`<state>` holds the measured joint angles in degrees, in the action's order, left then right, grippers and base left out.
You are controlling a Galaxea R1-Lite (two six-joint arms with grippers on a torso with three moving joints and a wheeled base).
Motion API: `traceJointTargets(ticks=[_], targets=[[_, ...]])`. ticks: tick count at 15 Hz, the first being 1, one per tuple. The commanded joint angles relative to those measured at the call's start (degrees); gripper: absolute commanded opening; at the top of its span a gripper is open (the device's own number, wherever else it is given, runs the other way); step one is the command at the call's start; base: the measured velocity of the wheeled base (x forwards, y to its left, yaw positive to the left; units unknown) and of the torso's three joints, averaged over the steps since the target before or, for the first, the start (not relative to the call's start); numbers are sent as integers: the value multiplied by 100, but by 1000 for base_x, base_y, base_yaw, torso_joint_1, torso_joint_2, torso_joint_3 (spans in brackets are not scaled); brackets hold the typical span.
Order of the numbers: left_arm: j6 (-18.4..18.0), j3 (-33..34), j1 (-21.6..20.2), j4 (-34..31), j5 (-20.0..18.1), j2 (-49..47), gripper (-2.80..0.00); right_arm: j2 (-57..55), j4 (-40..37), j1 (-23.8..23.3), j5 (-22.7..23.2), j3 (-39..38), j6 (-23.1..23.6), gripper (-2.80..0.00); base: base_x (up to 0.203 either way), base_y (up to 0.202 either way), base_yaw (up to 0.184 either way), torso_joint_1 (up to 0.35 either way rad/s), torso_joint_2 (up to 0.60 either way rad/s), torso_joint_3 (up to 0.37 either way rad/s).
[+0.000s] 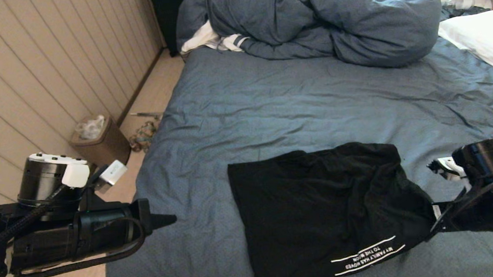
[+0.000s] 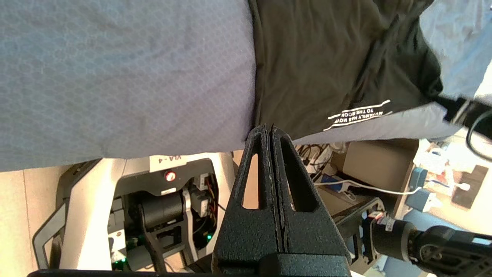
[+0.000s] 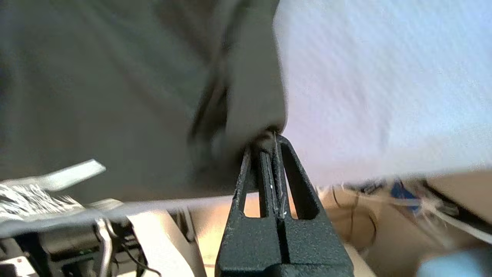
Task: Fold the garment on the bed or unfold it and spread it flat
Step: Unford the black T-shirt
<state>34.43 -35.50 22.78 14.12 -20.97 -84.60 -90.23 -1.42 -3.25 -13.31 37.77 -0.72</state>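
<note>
Black T-shirt (image 1: 319, 211), partly folded, lies on the near part of a wide bed (image 1: 270, 107) with a blue-grey sheet, close to the bed's front edge. Small white lettering between two white lines (image 1: 369, 255) sits at its near right corner. The shirt's left side lies fairly flat; its right side is bunched and drawn toward the right gripper (image 3: 269, 134), which seems to be pulling that edge, probably to carry it across for a fold or to draw it out flat.

Seen from the head camera, the right arm hides its own fingertips at the shirt's right edge. Only the right wrist camera shows them: the two fingers are pressed together with a pinch of black cloth caught between them.

The left gripper (image 1: 170, 220) hangs over the bed's left side, well apart from the shirt, likely waiting. The head camera shows just its dark tip; the left wrist camera shows its fingers closed flat against each other, holding nothing.

A rumpled duvet (image 1: 320, 18) and a white pillow (image 1: 484, 40) lie at the far end of the bed, clear of the work.
</note>
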Motion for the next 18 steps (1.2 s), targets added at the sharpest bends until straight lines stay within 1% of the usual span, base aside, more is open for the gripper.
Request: traceJointTargets(ticks=[1,3,5,7,8,11,13,14,18], targets=[[29,-1,7,12,-13,-12,-280,406,26,-272,32,-376,51,-280,0,0,0,0,0,0],[29,-1,7,3,-20,-4,-280,519,43,-606,235,-583,94,-280,0,0,0,0,0,0],[29,-1,7,3,-21,-4,-280,497,50,-1052,438,-618,221,-280,0,0,0,0,0,0],[30,-1,7,3,-21,-21,-280,488,119,-1464,664,-610,556,-280,0,0,0,0,0,0],[38,-1,7,3,-21,-23,-280,474,209,-1540,722,-631,673,-280,0,0,0,0,0,0],[38,-1,7,3,-21,-39,-280,392,253,-1523,751,-791,714,-280,0,0,0,0,0,0],[38,-1,7,3,-21,-48,-280,401,256,-1520,854,-938,922,-280,0,0,0,0,0,0],[38,-1,7,3,-21,-46,-280,410,256,-1522,858,-973,962,0,0,0,0,0,0,0],[38,-1,7,3,-21,-39,-280,479,257,-1574,944,-982,1022,0,0,0,0,0,0,0]])
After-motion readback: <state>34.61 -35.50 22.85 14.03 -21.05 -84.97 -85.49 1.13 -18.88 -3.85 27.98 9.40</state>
